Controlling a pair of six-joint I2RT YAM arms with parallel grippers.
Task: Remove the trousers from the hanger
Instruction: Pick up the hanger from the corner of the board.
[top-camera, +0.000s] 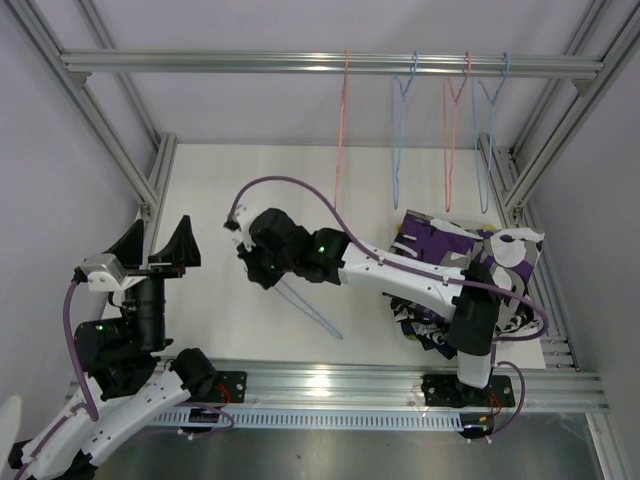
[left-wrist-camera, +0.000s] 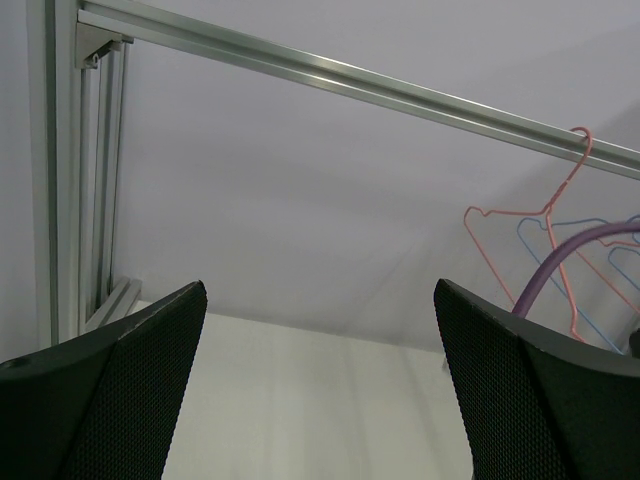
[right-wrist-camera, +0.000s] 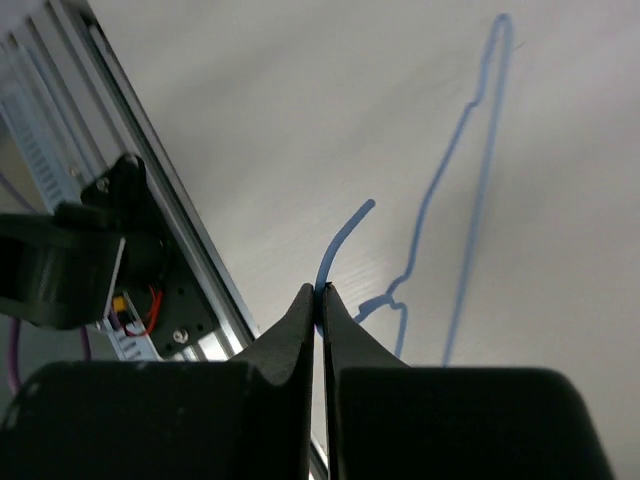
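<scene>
Starting nearest you, your left gripper (top-camera: 158, 236) stands raised by its base with the jaws spread wide and nothing between them. It is well apart from the work, so leave it out of the way. Further in, your right gripper (right-wrist-camera: 320, 292) is pinched tight on the thin wire of a bare blue hanger (right-wrist-camera: 488, 100), well above the table (top-camera: 250, 180). That wire will likely swivel in so narrow a grip, so move slowly and lift before you swing. The trousers (top-camera: 435, 238) lie heaped at the table's right side, partly under your right arm. Raise the elbow rather than dragging across them. At the back, the rail (top-camera: 300, 62) carries four empty hangers. If the blue one belongs there, approach the open stretch hook-first.
</scene>
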